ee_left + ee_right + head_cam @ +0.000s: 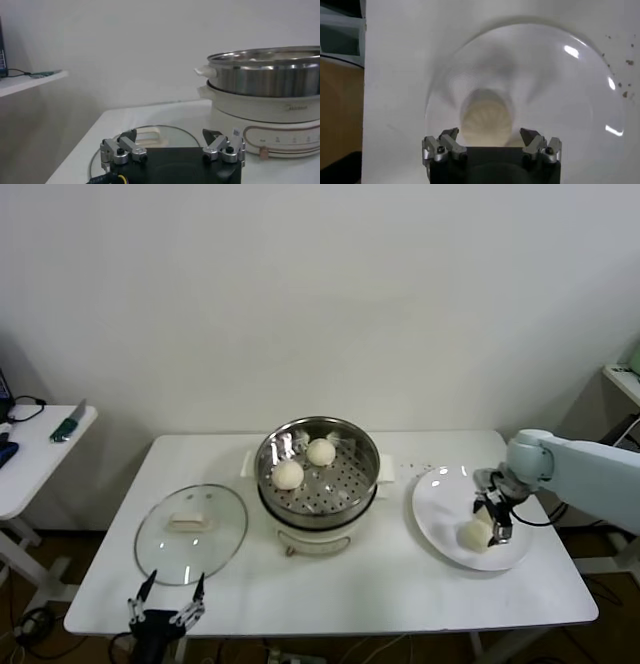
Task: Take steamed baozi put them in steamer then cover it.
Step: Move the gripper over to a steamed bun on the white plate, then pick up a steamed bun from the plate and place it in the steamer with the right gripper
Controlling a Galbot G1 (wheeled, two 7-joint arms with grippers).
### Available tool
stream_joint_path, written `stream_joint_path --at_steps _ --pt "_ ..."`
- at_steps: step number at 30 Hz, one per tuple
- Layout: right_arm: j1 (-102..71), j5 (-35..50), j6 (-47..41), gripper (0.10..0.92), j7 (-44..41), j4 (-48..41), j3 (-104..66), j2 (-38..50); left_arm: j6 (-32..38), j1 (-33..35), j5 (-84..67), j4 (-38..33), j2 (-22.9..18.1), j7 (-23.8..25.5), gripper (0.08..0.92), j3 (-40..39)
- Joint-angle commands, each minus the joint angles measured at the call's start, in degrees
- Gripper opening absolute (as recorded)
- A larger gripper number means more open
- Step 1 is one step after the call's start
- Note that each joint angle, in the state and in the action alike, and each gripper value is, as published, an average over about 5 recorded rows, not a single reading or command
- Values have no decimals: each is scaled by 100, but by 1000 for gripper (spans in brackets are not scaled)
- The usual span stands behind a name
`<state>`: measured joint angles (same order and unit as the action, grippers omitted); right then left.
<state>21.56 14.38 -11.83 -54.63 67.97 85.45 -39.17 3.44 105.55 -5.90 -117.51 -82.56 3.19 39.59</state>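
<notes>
Right gripper spread wide over a baozi on the plate, near table's right edge. Left gripper parked apart at front edge.

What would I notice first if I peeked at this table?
First the shiny steamer in the middle of the table, with two white baozi sitting inside. On the right, the right gripper is open over another baozi on the white plate. On the left, the glass cover lies flat on the table, with the left gripper open at the table's front edge beside it.
</notes>
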Motion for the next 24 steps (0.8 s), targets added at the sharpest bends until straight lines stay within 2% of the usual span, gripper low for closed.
stream_joint_path --at_steps 1,10,17,24 --pt "-650 -207 -20 823 120 -177 -563 21 -2 -2 16 6 -5 0 823 -16" --pt "-869 -295 -4 819 205 -314 -816 -87 -11 -13 19 5 8 1 823 2" --pt "-754 -317 33 662 89 -271 -773 -62 -21 -23 27 -12 -3 2 823 -12" --pt "61 -271 335 628 -229 -189 -352 -128 -20 -14 38 -28 -6 3 823 -16"
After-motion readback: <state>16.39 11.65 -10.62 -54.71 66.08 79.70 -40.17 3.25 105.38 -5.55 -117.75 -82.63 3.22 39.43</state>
